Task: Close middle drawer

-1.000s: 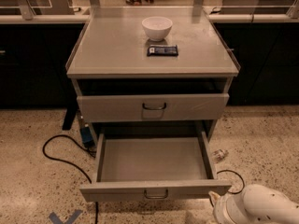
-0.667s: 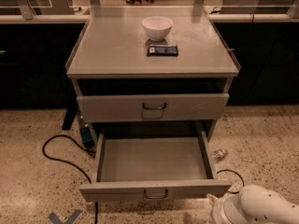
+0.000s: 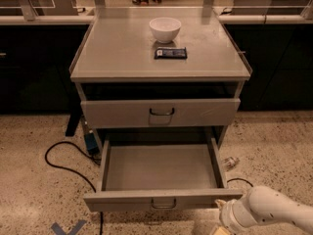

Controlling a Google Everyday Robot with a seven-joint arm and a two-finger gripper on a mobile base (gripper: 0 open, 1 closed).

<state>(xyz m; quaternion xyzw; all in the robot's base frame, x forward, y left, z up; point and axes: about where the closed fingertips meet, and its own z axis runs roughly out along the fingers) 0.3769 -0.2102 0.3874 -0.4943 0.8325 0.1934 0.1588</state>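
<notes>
The middle drawer (image 3: 161, 168) is pulled far out of the grey cabinet. It is wide, shallow and empty, with a low front panel (image 3: 122, 200) and a small dark loop handle (image 3: 164, 203) at its centre. My gripper (image 3: 221, 225) is at the bottom right, at the end of the white arm (image 3: 274, 213). It sits just below and beside the right end of the drawer's front panel. Whether it touches the panel cannot be told. The taller-fronted drawer (image 3: 160, 112) above is pushed in. The lowest drawer is hidden under the open one.
A white bowl (image 3: 165, 29) and a dark flat packet (image 3: 170, 53) lie on the cabinet top (image 3: 112, 53). A black cable (image 3: 63, 163) and a blue plug block (image 3: 91, 143) lie on the speckled floor at the left. Dark counters stand behind.
The white arm has shifted slightly left, toward the right end of the drawer front. The drawer has not moved.
</notes>
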